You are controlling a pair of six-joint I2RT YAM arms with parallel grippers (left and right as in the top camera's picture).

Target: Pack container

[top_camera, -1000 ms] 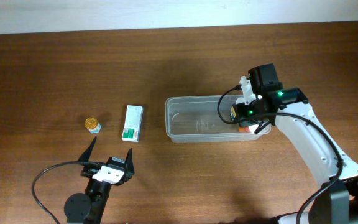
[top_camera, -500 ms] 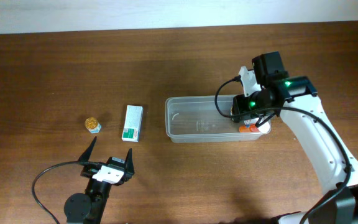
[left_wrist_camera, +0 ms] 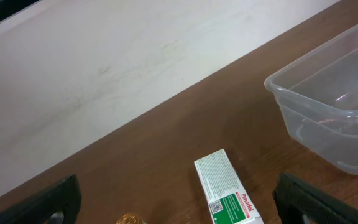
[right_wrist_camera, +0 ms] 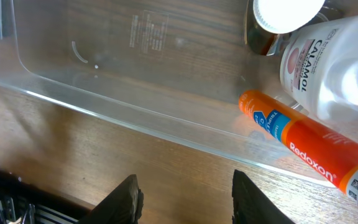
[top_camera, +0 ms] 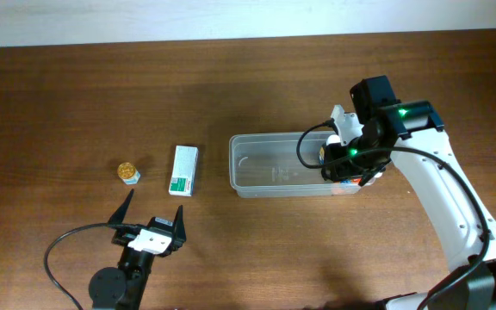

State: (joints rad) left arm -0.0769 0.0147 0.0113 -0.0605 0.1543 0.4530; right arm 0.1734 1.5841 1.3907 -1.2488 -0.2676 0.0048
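Note:
The clear container (top_camera: 269, 168) stands right of the table's middle. Its right end holds an orange Redoxon tube (right_wrist_camera: 303, 146), a white Calamine bottle (right_wrist_camera: 328, 62) and an amber bottle with a white cap (right_wrist_camera: 284, 12). My right gripper (top_camera: 341, 164) hovers over that end. In the right wrist view the right gripper (right_wrist_camera: 188, 199) is open, with nothing between its fingers, just outside the container's near wall (right_wrist_camera: 135, 118). My left gripper (top_camera: 153, 226) rests wide open near the front left. The left gripper (left_wrist_camera: 179, 208) faces the table's far edge.
A white-and-green box (top_camera: 183, 169) lies left of the container, also in the left wrist view (left_wrist_camera: 225, 190). A small gold-topped bottle (top_camera: 128, 173) stands further left, its top peeking in at the left wrist view's lower edge (left_wrist_camera: 129, 219). A pale wall borders the table's far edge.
My right wrist has risen slightly over the container's right end. The jaws' opening looks unchanged. The left arm has not moved.

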